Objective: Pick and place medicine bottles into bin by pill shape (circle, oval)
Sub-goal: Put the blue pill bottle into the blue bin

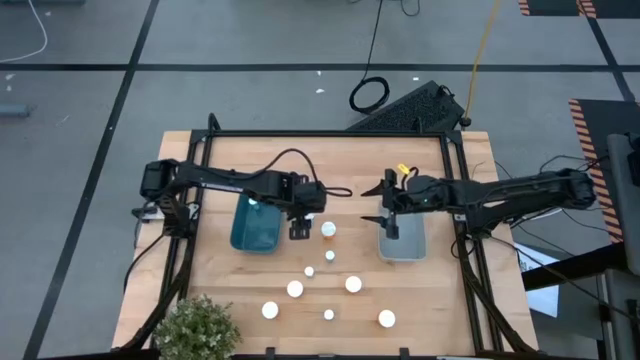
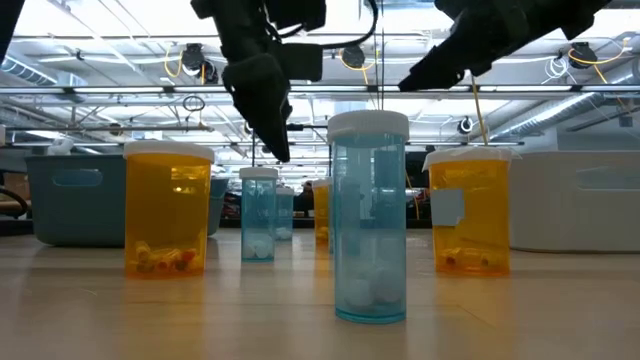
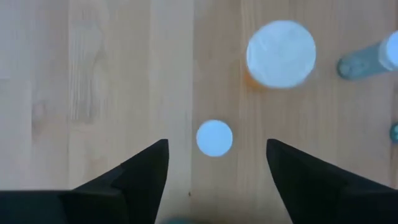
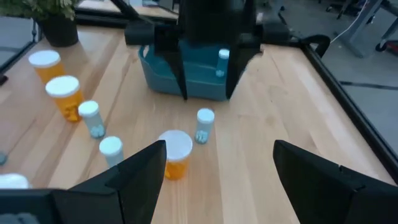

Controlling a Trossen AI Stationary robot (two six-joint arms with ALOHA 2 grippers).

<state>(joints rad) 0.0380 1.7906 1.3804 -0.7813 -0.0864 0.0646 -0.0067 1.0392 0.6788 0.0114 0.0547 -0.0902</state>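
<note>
The left hand (image 1: 299, 231) hangs open above the worktop (image 1: 220, 170), just beside the right edge of the blue bin (image 1: 256, 226). Its two dark fingers (image 3: 134, 177) stand wide apart and hold nothing. Directly under it, between the fingers in the wrist view, stands a thin bottle (image 3: 214, 138) with a small white cap. A wider amber bottle (image 3: 281, 53) stands just beyond it, and one more thin bottle (image 3: 373, 59) lies further to the side.

The right hand (image 1: 384, 205) is also open and empty. It hovers at the left end of the grey bin (image 1: 404, 243), and its fingers (image 4: 127, 180) are spread wide. From its wrist view, one bottle (image 4: 222, 63) shows inside the blue bin.

The other bottles stand upright on the worktop between the two bins and toward the front edge, well apart from each other. A small plant (image 1: 196, 328) stands at the front left corner of the worktop.
</note>
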